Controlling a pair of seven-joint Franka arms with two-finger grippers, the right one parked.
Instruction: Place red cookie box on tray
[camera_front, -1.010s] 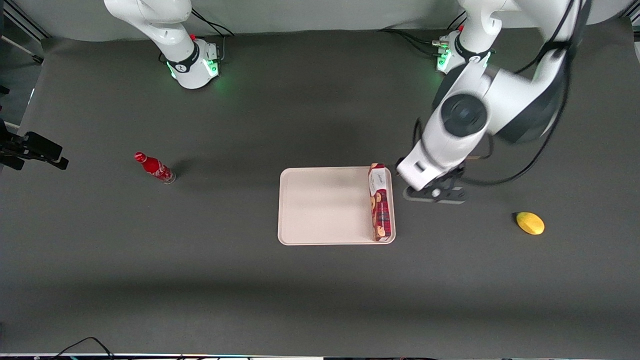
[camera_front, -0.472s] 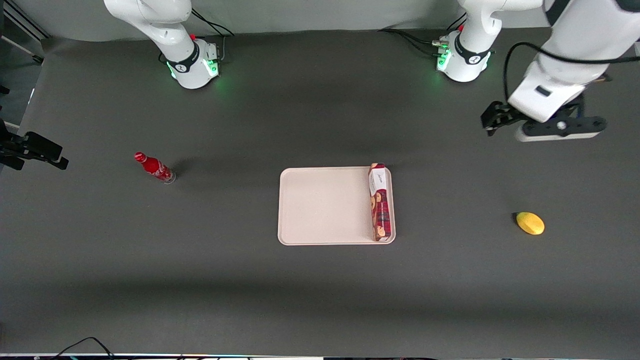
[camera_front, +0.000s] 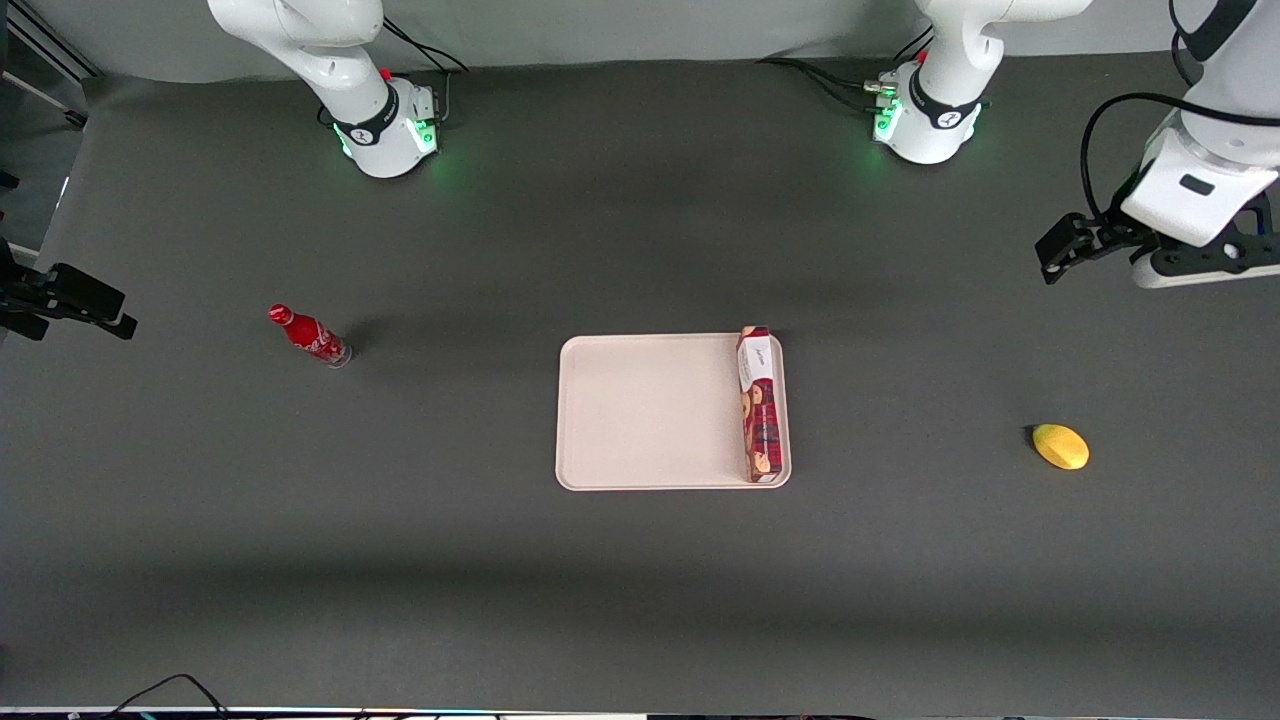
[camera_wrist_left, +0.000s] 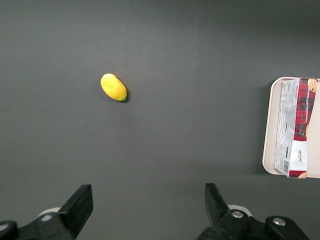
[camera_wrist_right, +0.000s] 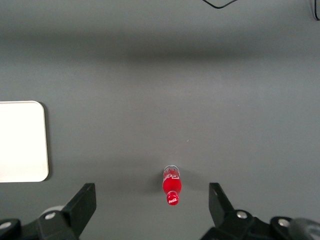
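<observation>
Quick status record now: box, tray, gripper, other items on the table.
red cookie box: lying on the tray, along its edge toward the working arm's end
tray: flat on the table, mid-table
gripper: open, holding nothing, raised over the working arm's end of the table
lemon: on the table, apart from tray
soda bottle: toward the parked arm's end

1. Front view looks steeply down on the whole table from high up, the arm bases farthest from the camera.
2. Left wrist view looks straight down from high above the gripper (camera_wrist_left: 145, 210), its fingers wide apart, sharing the tray (camera_wrist_left: 267, 125) and yellow fruit (camera_wrist_left: 113, 87) with the front view.
3. Right wrist view faces down on the red bottle (camera_wrist_right: 171, 185).
</observation>
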